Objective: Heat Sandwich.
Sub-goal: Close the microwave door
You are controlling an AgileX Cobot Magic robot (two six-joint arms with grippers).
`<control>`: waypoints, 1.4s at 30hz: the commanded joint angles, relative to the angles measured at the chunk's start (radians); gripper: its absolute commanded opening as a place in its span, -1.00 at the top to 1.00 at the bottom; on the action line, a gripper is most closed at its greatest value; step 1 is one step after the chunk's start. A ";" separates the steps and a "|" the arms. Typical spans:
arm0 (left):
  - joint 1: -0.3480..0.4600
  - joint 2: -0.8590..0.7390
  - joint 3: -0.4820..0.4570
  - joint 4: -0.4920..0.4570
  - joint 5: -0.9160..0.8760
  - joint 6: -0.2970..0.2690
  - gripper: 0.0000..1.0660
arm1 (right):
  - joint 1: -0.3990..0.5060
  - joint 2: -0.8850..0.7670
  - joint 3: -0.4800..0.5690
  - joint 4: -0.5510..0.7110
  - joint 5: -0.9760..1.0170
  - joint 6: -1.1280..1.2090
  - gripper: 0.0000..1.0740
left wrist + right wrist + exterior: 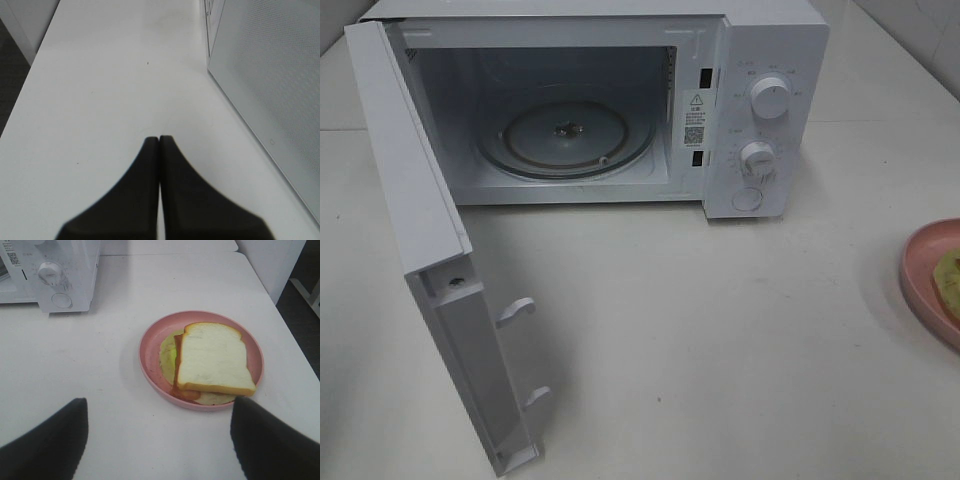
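Note:
The sandwich (212, 360) lies on a salmon-pink round plate (150, 347): a white bread slice on top, with orange and yellow-green layers under it. In the exterior high view only the plate's rim (920, 275) and a yellow-green bit of the sandwich (951, 282) show at the right edge. My right gripper (160, 401) is open and empty, just short of the plate, with its fingers wider apart than the plate. My left gripper (159, 138) is shut and empty over bare table beside the microwave door (270, 75). Neither gripper shows in the exterior high view.
The white microwave (760, 100) stands at the back, its door (415, 190) swung fully open to the left. Its glass turntable (565, 135) is bare. Two knobs (769, 98) are on its right panel. The table's right edge (280, 310) runs close to the right of the plate.

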 commanded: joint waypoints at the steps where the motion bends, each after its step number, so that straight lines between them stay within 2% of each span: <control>1: -0.004 0.037 0.070 0.002 -0.184 -0.002 1.00 | -0.008 -0.029 0.000 0.003 -0.015 -0.010 -0.40; 3: -0.004 0.077 0.127 0.002 -0.344 -0.001 1.00 | -0.008 -0.029 0.000 0.003 -0.015 -0.010 -0.40; 6: -0.004 0.110 0.159 0.002 -0.440 -0.001 1.00 | -0.008 -0.029 0.000 0.003 -0.015 -0.010 -0.40; 8: -0.004 0.163 0.200 0.002 -0.589 -0.001 1.00 | -0.008 -0.029 0.000 0.003 -0.015 -0.010 -0.40; 9: -0.004 0.163 0.200 0.002 -0.589 -0.001 1.00 | -0.008 -0.029 0.000 0.003 -0.015 -0.010 -0.40; 12: -0.004 0.247 0.237 0.004 -0.801 -0.001 1.00 | -0.008 -0.029 0.000 0.003 -0.015 -0.010 -0.40; 14: -0.004 0.275 0.245 0.008 -0.854 -0.001 1.00 | -0.008 -0.029 0.000 0.003 -0.015 -0.010 -0.40; 20: -0.004 0.490 0.252 0.096 -1.078 -0.007 1.00 | -0.008 -0.029 0.000 0.003 -0.015 -0.010 -0.40; 23: -0.004 0.554 0.252 0.123 -1.137 -0.031 1.00 | -0.008 -0.029 0.000 0.003 -0.015 -0.010 -0.40; 25: -0.004 0.638 0.252 0.178 -1.238 -0.083 1.00 | -0.008 -0.029 0.000 0.003 -0.015 -0.010 -0.40; 28: -0.004 0.689 0.247 0.214 -1.289 -0.112 1.00 | -0.008 -0.029 0.000 0.003 -0.015 -0.010 -0.40; 29: -0.004 0.741 0.234 0.262 -1.335 -0.134 1.00 | -0.008 -0.029 0.000 0.003 -0.015 -0.010 -0.40; 34: -0.010 0.841 0.200 0.319 -1.410 -0.161 1.00 | -0.008 -0.029 0.000 0.003 -0.015 -0.010 -0.40; 36: -0.018 0.853 0.194 0.314 -1.416 -0.160 1.00 | -0.008 -0.029 0.000 0.003 -0.015 -0.010 -0.40; 39: -0.092 0.903 0.175 0.297 -1.415 -0.130 1.00 | -0.008 -0.029 0.000 0.003 -0.015 -0.010 -0.40; 40: -0.092 0.903 0.175 0.297 -1.415 -0.130 1.00 | -0.008 -0.029 0.000 0.003 -0.015 -0.010 -0.40; 42: -0.149 0.930 0.167 0.242 -1.415 -0.097 1.00 | -0.008 -0.029 0.000 0.003 -0.015 -0.010 -0.40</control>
